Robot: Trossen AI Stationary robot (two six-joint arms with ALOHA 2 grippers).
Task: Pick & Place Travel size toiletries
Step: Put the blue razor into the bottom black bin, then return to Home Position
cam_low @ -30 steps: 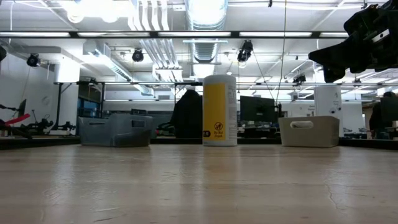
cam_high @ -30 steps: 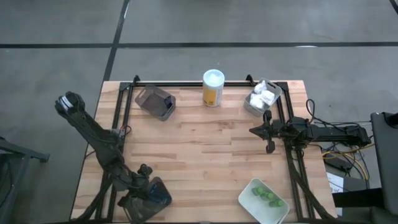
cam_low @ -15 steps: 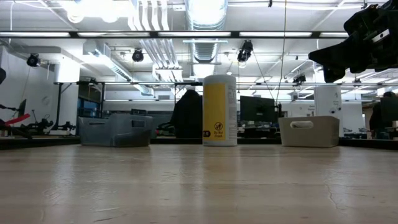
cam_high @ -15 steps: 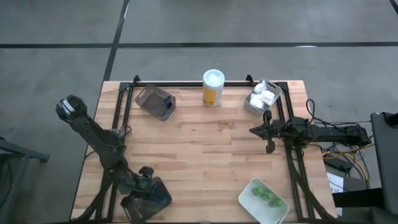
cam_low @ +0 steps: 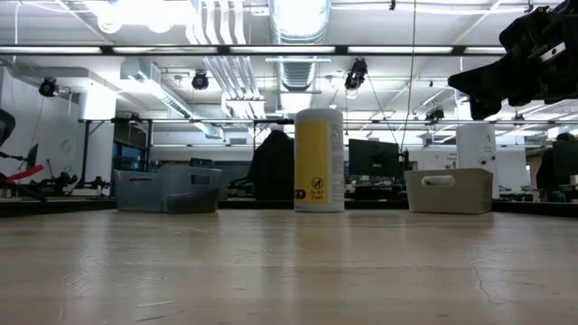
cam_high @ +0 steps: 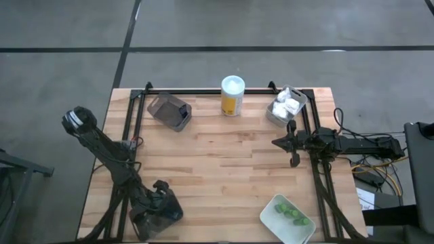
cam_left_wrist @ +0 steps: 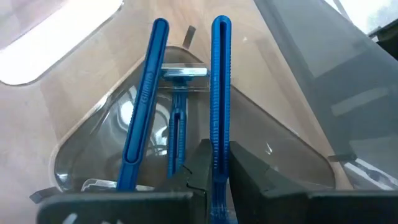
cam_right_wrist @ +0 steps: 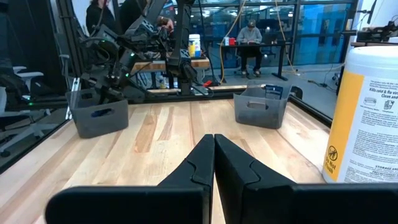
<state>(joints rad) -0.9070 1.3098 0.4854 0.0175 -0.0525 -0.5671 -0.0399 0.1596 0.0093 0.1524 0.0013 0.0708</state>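
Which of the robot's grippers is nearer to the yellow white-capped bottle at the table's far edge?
Right. The right gripper hangs over the table's right side, not far from the yellow bottle. The left gripper is over the dark tray at the near-left corner, much farther away.

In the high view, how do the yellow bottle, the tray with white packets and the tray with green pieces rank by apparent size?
1. Tray with green pieces: largest.
2. Tray with white packets.
3. Yellow bottle.
The last two look close, so I cannot rank them firmly.
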